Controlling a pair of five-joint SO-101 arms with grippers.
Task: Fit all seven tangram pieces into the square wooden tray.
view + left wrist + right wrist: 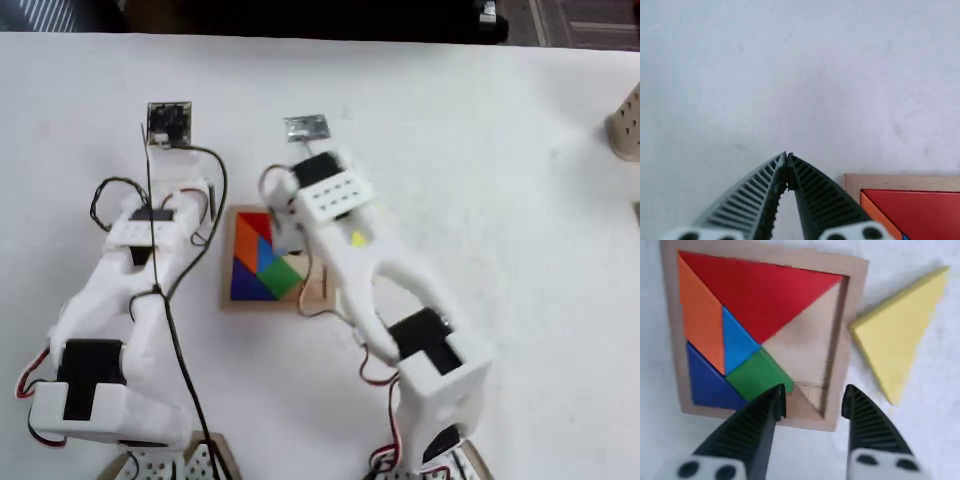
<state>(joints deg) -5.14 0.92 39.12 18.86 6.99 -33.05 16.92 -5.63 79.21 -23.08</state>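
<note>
The square wooden tray (852,305) holds a large red triangle (760,290), an orange parallelogram (700,315), a light blue triangle (737,342), a green square (757,375) and a dark blue triangle (707,385). A triangular gap of bare wood (805,355) lies along one side. Just outside that side, a yellow triangle (902,335) lies flat on the table. My right gripper (814,397) hangs open over the tray's edge by the gap, holding nothing. My left gripper (787,156) is shut and empty, over bare table beside a tray corner (900,181).
In the high view the tray (228,285) lies between both arms, with the right arm (350,250) across its right side. Two small boards (168,122) (306,127) are mounted on the arms' wrists, one on each. Black cables (180,330) trail over the left arm. A pegged wooden object (626,125) stands at the right edge.
</note>
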